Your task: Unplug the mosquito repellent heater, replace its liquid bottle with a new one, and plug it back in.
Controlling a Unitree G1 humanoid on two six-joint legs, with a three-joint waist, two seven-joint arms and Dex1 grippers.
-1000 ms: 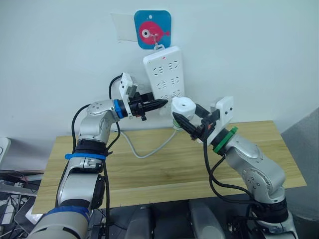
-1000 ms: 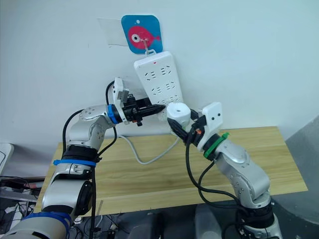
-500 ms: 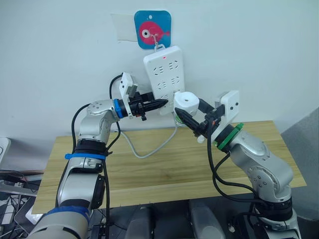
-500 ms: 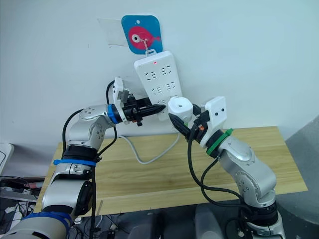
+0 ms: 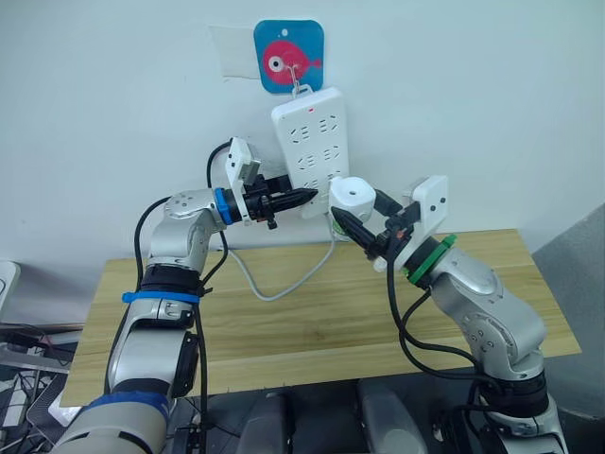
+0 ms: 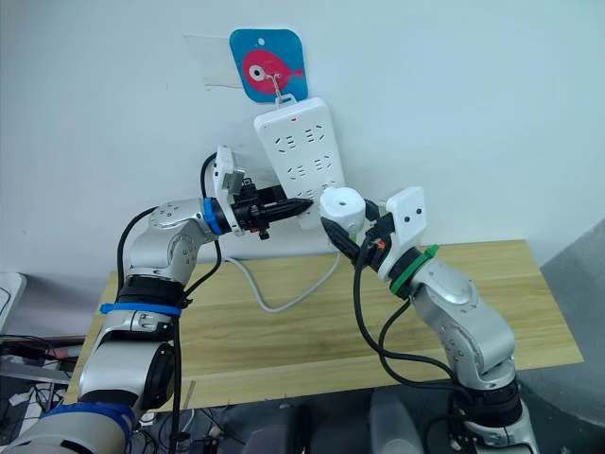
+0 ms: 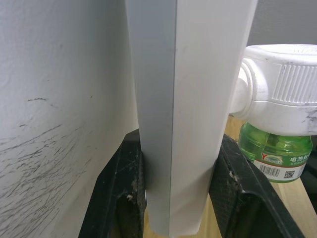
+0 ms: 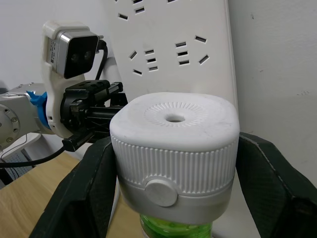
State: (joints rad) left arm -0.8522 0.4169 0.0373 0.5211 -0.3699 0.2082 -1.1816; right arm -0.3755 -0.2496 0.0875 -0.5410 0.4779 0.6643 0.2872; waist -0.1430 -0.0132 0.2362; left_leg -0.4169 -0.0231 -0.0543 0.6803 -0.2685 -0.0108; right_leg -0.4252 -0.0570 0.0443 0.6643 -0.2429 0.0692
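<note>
The wooden tabletop point(image 5: 312, 322) in front is bare except for a white cable point(image 5: 274, 284) that runs over its back part and up to the wall.

Above the back edge of the tabletop, the right gripper point(image 5: 357, 219) holds the heater point(image 5: 351, 196). Its two black fingers point(image 8: 84, 198) press on both sides of the white ribbed body, so it is closed on the heater. A green bottle point(image 7: 275, 153) is screwed in under the heater. I cannot tell from the pictures if this bottle is the old one or the new one, so the stage of the task is not certain. With the heater held right at the strip and a bottle in place, I judge it is at the plugging or unplugging step.

Further back, the left gripper point(image 5: 301, 198) clamps the lower part of the power strip point(image 5: 312, 142), one finger on the front and one behind, and so keeps it steady. The strip hangs on the wall from a hook with a blue fish picture point(image 5: 288, 55).

The heater is at the lower right corner of the strip, just beside the left gripper's fingertips. Its back faces the strip, but I cannot see if the prongs are inside a socket.
</note>
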